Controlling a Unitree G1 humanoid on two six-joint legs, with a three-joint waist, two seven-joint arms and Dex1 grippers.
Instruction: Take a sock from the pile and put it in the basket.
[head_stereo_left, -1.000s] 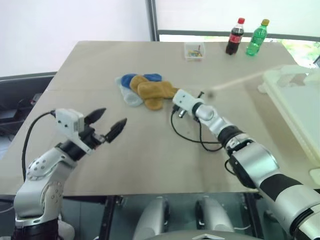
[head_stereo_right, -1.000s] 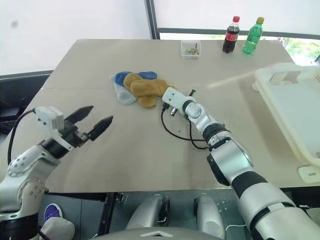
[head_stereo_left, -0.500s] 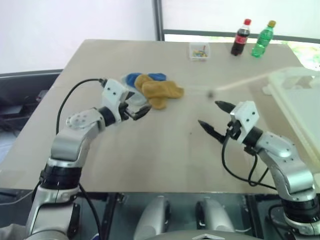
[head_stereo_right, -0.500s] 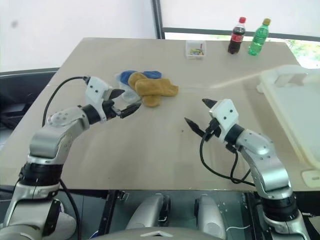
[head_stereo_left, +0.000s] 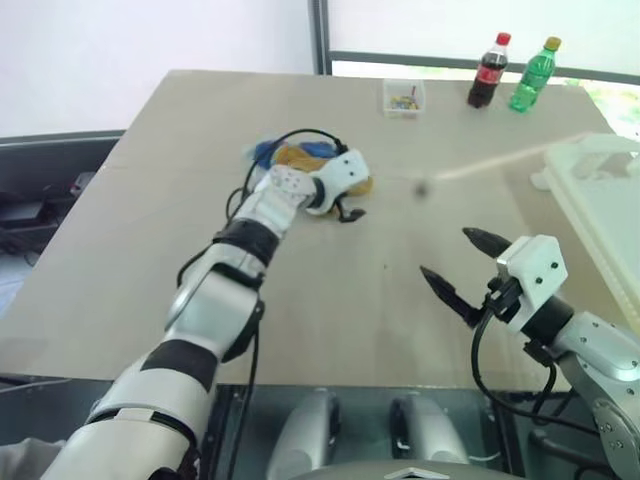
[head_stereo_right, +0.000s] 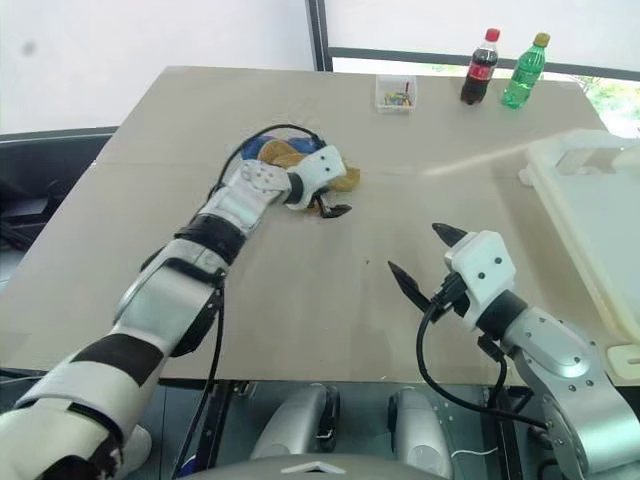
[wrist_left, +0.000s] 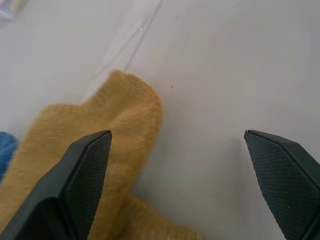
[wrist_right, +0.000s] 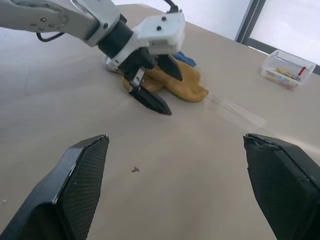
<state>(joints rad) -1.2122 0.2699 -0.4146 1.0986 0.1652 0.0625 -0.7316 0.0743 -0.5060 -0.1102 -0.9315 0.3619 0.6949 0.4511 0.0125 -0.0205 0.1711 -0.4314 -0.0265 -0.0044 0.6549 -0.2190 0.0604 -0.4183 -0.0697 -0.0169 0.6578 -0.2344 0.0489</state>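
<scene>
pile (head_stereo_left: 300, 160) | left gripper (head_stereo_left: 345, 203) jaws spread beside it | right gripper (head_stereo_left: 460, 268) jaws spread, empty

Spreading wide across the room: a beige tabletop (head_stereo_left: 150, 250), pale band of light slanting across its right half. Rising beyond its far edge: white wall, dark window post (head_stereo_left: 322, 35), bright window (head_stereo_left: 440, 30) glowing at the far right corner.

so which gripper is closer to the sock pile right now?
Left. The left gripper is open at the edge of the sock pile, over a yellow sock. The right gripper is open, well apart over bare table.
</scene>
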